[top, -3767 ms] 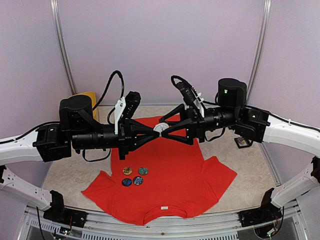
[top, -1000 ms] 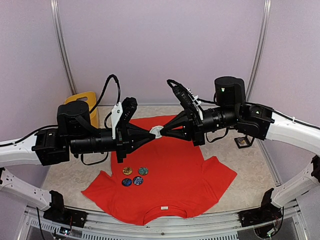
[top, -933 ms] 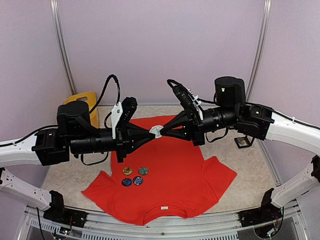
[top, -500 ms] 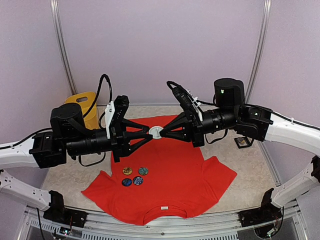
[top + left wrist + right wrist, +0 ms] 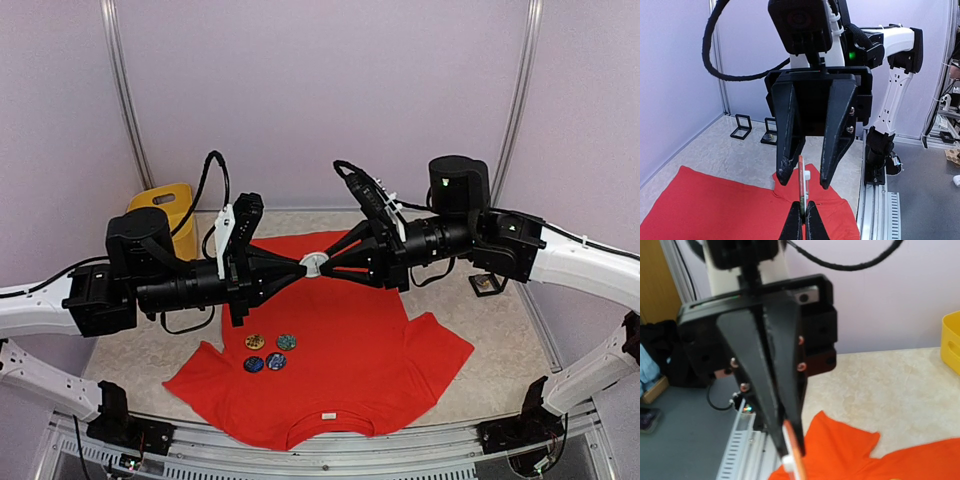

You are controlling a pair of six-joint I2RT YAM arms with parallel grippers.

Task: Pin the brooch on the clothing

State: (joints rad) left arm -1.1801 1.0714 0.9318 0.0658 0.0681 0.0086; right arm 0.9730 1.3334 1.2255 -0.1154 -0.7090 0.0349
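L grip [image 5: 303, 266] clamped on brooch [image 5: 314, 263], frame ctr | R grip [image 5: 326, 265] jaws apart astride it | T-shirt [image 5: 350, 350] flat, lower ctr

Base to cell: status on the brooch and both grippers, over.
Left gripper shut on the brooch, mid-air above the clothing. Right gripper open astride it. Four other badges lie on the clothing.

Soft matt cloth T-shirt [image 5: 350, 370], matt black plastic fingers [image 5: 789, 125].
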